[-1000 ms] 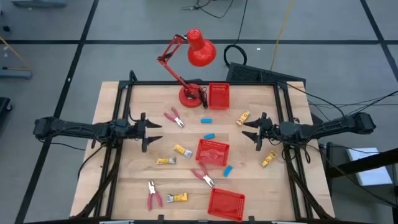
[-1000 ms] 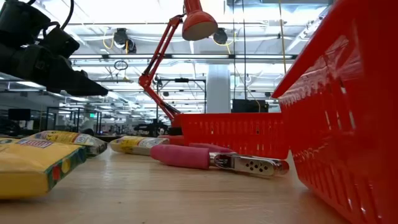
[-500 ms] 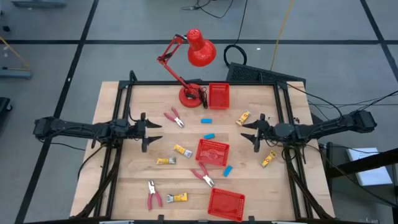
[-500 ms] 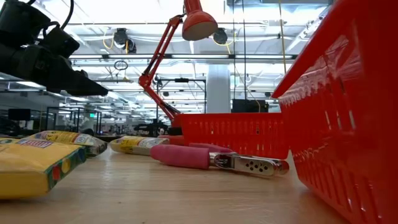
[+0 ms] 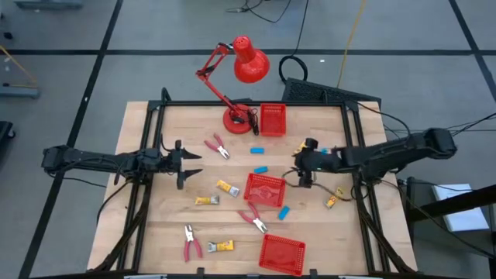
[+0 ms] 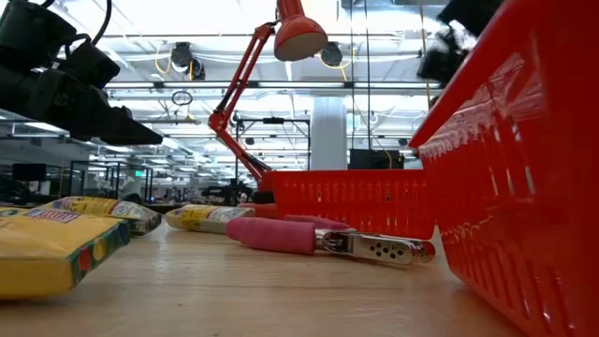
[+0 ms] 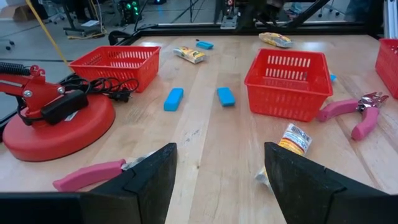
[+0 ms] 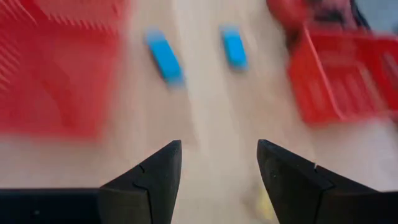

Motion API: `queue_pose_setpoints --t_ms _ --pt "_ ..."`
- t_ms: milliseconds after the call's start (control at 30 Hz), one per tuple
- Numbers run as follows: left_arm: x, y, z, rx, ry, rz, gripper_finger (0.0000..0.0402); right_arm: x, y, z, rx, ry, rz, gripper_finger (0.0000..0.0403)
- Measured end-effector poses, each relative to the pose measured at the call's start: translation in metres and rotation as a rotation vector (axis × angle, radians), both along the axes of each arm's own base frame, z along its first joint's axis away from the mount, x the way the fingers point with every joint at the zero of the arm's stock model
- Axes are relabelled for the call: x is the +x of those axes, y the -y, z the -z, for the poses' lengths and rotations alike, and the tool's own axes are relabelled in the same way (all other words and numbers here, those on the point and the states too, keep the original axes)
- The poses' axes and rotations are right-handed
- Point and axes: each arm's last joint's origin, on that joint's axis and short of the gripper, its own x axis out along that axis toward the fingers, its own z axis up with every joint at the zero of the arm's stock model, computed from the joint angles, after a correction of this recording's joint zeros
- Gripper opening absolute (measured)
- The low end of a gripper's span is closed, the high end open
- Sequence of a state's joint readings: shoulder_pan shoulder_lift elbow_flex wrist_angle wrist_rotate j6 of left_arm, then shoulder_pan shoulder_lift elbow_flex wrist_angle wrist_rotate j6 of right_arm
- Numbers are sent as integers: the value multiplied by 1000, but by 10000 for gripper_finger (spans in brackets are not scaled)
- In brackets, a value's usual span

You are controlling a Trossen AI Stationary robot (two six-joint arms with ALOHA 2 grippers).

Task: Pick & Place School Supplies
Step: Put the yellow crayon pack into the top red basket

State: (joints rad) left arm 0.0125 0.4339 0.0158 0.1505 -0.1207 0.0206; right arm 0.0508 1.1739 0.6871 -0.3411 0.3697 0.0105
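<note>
Risk sits mostly with my right gripper [image 5: 298, 164], which hangs empty over the tabletop [image 5: 155, 225] with its fingers partly open. Just beside it, on the lamp side, lies a yellow tube [image 5: 303, 146], partly under my wrist in the high view, so I cannot tell how it is angled. Ahead of the fingers lie two blue erasers [image 8: 164, 55], and the middle red basket [image 5: 265, 190] stands close on the other side. If I come down off-centre, I judge one finger could land on the yellow tube and flick it away, or my wrist could nudge the basket wall. My left gripper [image 5: 191, 164] waits partly open; pink-handled pliers [image 5: 217, 146] lie near it, another yellow tube [image 7: 290, 138] just ahead.
</note>
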Motion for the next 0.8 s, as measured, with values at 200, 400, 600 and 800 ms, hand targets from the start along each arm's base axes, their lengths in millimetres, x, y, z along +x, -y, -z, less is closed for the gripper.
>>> queue_pose_setpoints --t_ms 200,400,600,800 --pt "0 0 1 0 -6 -3 243 14 15 -15 -60 -284 5 212" --pt "0 0 1 1 -6 -3 243 13 30 -12 -67 -430 -35 211" --pt "0 0 1 1 -8 -4 243 11 49 0 2 -522 -19 219" --pt "0 0 1 2 -14 -5 243 16 61 20 28 -618 -22 232"
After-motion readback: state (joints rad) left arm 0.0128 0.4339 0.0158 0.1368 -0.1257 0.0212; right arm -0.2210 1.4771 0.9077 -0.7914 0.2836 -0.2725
